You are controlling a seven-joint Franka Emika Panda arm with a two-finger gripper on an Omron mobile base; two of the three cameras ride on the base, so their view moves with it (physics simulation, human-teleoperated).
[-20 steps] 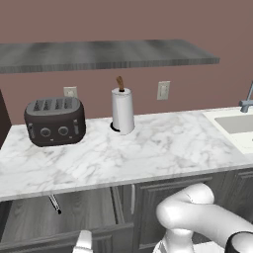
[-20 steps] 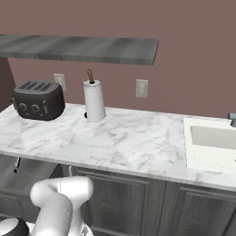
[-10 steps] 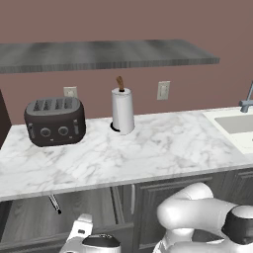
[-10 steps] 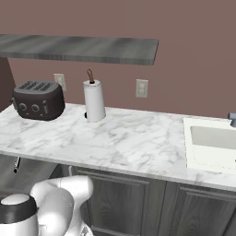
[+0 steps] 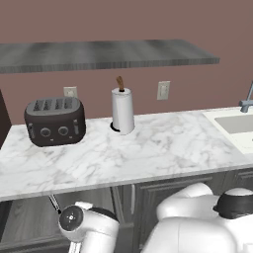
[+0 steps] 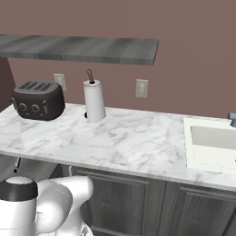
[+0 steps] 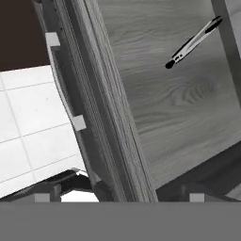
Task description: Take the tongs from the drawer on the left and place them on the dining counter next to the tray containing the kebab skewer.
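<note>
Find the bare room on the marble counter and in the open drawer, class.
Counter: bare marble from the paper towel roll to the sink, and all along its front. Only the toaster end is occupied. Drawer: bare floor everywhere except the tongs in one corner.

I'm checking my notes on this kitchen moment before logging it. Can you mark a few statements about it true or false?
1. The tongs lie inside the open drawer. True.
2. The gripper is shut on the tongs. False: it is open and holds nothing.
3. A toaster stands on the marble counter. True.
4. The paper towel roll lies on its side. False: it stands upright.
5. The sink is left of the toaster. False: it is far to the right.
</note>
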